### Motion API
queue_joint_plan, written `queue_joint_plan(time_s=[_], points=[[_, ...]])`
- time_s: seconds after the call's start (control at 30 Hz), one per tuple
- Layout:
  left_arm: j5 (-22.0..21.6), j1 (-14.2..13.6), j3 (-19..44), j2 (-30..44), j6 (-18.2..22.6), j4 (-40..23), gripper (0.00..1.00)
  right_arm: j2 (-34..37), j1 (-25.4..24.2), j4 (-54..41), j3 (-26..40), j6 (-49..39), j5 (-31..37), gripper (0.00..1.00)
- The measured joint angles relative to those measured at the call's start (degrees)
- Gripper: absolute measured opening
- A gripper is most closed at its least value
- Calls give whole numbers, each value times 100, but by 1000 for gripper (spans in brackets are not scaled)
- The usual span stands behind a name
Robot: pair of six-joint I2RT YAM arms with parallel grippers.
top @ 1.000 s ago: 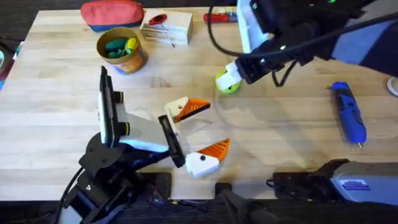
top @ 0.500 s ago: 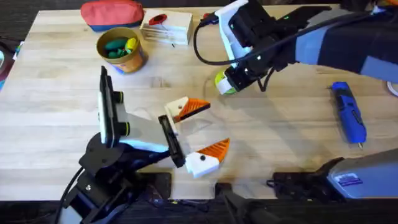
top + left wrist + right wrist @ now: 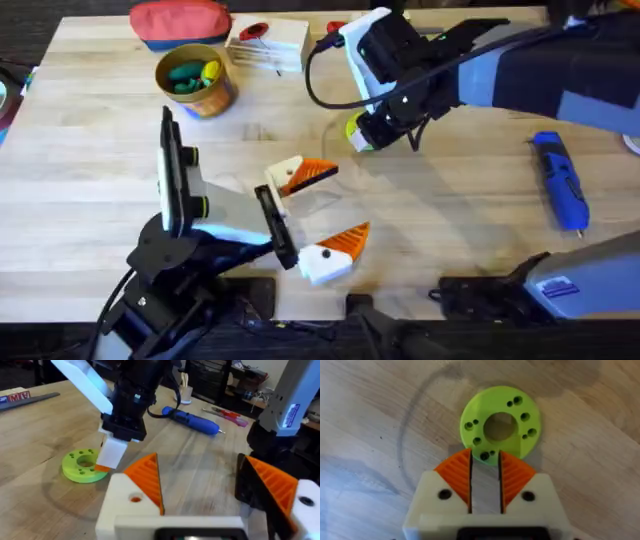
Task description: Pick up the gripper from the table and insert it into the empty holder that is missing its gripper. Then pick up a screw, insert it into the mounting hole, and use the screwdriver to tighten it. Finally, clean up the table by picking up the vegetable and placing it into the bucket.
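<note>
Green disc [image 3: 353,134] mostly hidden under right gripper [image 3: 372,130] — overhead.

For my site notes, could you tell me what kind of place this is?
Probably a robotics lab or workshop bench: a wooden table carries a blue powered screwdriver, a red-handled screwdriver and a green perforated disc, with equipment racks behind.

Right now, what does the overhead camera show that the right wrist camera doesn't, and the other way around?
Overhead alone: the bucket with items inside, the red pouch, the blue screwdriver, and the left gripper, its orange-tipped fingers spread apart above the table.

Right wrist alone: the small holes dotting the green ring, its open centre, and the right gripper with a narrow gap between its orange tips, at the ring's edge.

Both: the green ring, the right gripper over it, and the wooden table.
</note>
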Motion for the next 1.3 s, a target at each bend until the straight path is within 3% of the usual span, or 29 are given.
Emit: queue_joint_plan(time_s=[0.5,0.7,1.07,1.3], points=[[0,0,0,0,0,0,986,56,0,112,0,46,77,180],[0,0,0,0,-2,0,985,109,0,130,2,65,125,11],[0,0,0,0,0,0,987,53,2,-282,73,63,450,4],[0,0,0,0,0,0,986,-738,0,-743,503,58,695,4]])
